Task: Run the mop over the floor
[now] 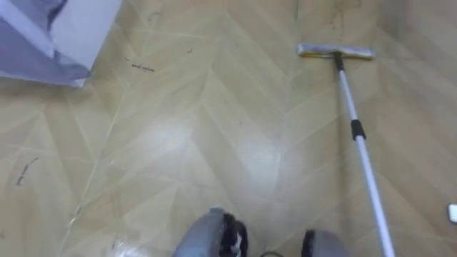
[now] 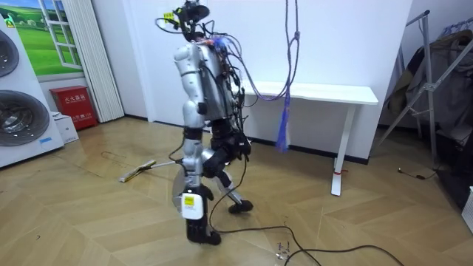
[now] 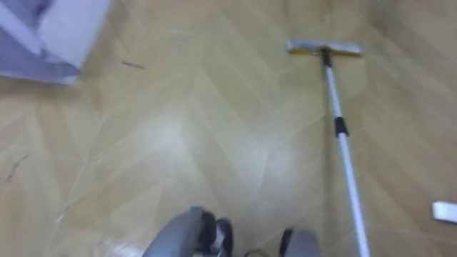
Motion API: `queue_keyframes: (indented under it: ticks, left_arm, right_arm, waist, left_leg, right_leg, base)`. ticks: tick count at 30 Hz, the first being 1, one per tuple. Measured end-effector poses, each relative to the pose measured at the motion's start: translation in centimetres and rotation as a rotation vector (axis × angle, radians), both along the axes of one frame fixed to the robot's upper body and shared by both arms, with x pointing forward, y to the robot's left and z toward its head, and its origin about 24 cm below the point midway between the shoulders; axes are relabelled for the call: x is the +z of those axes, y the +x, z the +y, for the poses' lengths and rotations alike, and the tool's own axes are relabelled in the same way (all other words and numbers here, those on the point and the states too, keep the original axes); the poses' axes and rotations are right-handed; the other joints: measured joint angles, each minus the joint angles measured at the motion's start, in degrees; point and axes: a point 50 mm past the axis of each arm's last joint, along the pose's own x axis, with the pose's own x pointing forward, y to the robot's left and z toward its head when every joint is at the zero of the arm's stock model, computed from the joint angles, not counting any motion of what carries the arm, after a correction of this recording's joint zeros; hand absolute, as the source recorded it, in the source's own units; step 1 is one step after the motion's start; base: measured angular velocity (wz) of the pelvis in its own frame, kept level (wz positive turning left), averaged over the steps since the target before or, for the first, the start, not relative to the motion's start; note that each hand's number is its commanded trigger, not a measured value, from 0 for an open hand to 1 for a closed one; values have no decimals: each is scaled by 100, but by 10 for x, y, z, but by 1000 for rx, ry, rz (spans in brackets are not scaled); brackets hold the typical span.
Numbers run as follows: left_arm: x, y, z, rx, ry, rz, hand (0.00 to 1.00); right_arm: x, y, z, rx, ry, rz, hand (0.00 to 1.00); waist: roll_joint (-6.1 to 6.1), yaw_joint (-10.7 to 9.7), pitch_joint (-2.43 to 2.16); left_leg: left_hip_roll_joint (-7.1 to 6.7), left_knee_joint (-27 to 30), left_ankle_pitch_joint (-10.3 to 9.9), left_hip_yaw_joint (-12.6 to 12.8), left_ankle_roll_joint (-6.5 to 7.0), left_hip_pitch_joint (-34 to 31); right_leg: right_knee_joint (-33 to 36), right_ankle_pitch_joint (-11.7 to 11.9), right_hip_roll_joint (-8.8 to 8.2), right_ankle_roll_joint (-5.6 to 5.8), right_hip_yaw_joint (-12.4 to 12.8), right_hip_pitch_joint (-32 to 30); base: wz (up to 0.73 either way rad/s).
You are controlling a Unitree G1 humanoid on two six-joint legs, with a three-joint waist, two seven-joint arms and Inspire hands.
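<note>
Your mop (image 1: 355,128) slants up from the floor (image 1: 214,143), head well ahead, its handle cut off at the lower edge. You cannot tell what the fingers are doing.

The mop (image 1: 355,128) runs off the bottom edge of my eye views, so its upper end is cut off; in the room view my legs hide most of the pole. A white and grey thing (image 1: 50,36) at upper left is clipped by the edges, and I cannot tell what it is. A white scrap (image 1: 453,212) is cut by the right edge. Dark marks (image 1: 142,68) on the floor (image 1: 214,143) are too small to tell.
</note>
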Motion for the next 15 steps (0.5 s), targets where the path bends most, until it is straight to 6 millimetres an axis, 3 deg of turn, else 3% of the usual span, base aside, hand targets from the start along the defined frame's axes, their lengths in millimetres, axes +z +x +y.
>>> queue_keyframes:
  ticks: [2, 3, 5, 6, 7, 8, 9, 10, 11, 12, 13, 14, 15]
  left_arm:
    - [0, -6, 3, 16, 15, 9, 0]
    - [0, -9, 2, 24, 17, 14, 0]
    - [-1, -9, -4, 24, 13, 10, 0]
    - [-2, -9, -9, 26, 7, 11, 0]
    - [-2, -9, -10, 28, 9, 9, 0]
    - [-2, -9, -10, 35, 22, 10, 0]
    - [-2, -6, -10, 36, 40, -5, 0]
    - [-1, -4, -8, 32, 53, -14, 0]
    - [1, -3, -3, 36, 76, -24, 0]
    - [1, -5, -1, 43, 86, -26, 0]
    - [2, -4, -1, 52, 82, -29, 0]
    - [2, -2, -1, 67, 75, -39, 0]
    - [3, 1, 1, 84, 70, -57, 0]
  right_arm:
    - [-6, 0, 15, 22, 25, -8, 100]
    - [-9, -3, 21, 37, 37, -3, 100]
    - [-9, -5, 23, 50, 31, 8, 100]
    - [-9, -4, 23, 62, 20, 10, 100]
    - [-9, -3, 23, 71, 15, 12, 100]
    - [-9, -2, 23, 87, 6, 19, 100]
    - [-8, 3, 21, 91, -8, 12, 100]
    - [-7, 9, 19, 98, -19, 8, 100]
    - [-4, 26, 17, 120, -38, -13, 100]
    - [3, 50, 11, 135, -63, -54, 100]
    - [8, 64, 7, 139, -76, -82, 100]
    - [20, 97, 1, 156, -103, -161, 100]
    - [30, 125, 1, 174, -108, -241, 100]
  waist:
    - [42, -61, 63]
    - [-18, -71, 104]
    - [-53, -106, 126]
    - [-60, -131, 127]
    - [-77, -131, 138]
    - [-139, -139, 123]
    - [-185, -141, 99]
    - [-255, -120, 111]
    - [-444, -45, 143]
    - [-627, 73, 144]
    - [-709, 156, 160]
    - [-826, 310, 228]
    - [-889, 439, 287]
  left_leg:
    - [-77, -9, -28, -40, 99, 106]
    - [-202, -16, -68, -58, 170, 151]
    - [-450, -11, -194, -115, 226, 265]
    - [-579, -1, -293, -186, 177, 387]
    - [-619, 2, -367, -216, 167, 471]
    - [-654, 9, -514, -223, 81, 617]
    - [-660, 241, -582, -301, -230, 614]
    - [-624, 615, -491, -286, -486, 494]
    - [-480, 1548, 123, -186, -940, 72]
    - [-364, 2338, 1017, -119, -913, -383]
    - [-326, 2631, 1351, -103, -812, -565]
    - [-131, 2881, 1395, -101, -703, -918]
    - [97, 2662, 1224, -101, -587, -1193]
  right_leg:
    - [-403, -312, 97, 72, -80, -246]
    - [-850, -469, 125, 70, -133, -380]
    - [-1505, -676, 126, -41, -260, -468]
    - [-1866, -785, 176, -172, -398, -404]
    - [-2018, -843, 213, -253, -428, -342]
    - [-2169, -1025, 333, -471, -453, -159]
    - [-2014, -1324, 399, -499, -411, -90]
    - [-1883, -1497, 391, -527, -419, -80]
    - [-1607, -1694, 389, -613, -410, -65]
    - [-1396, -1896, 397, -717, -405, -18]
    - [-1324, -1978, 399, -799, -411, 18]
    - [-1234, -2136, 472, -892, -436, 127]
    - [-1188, -2280, 555, -889, -454, 259]
  base:
    - [-98]
    - [-82]
    - [-62]
    - [-51]
    - [-33]
    - [-5]
    - [7]
    - [16]
    - [0]
    - [-10]
    - [-25]
    - [-28]
    - [-25]
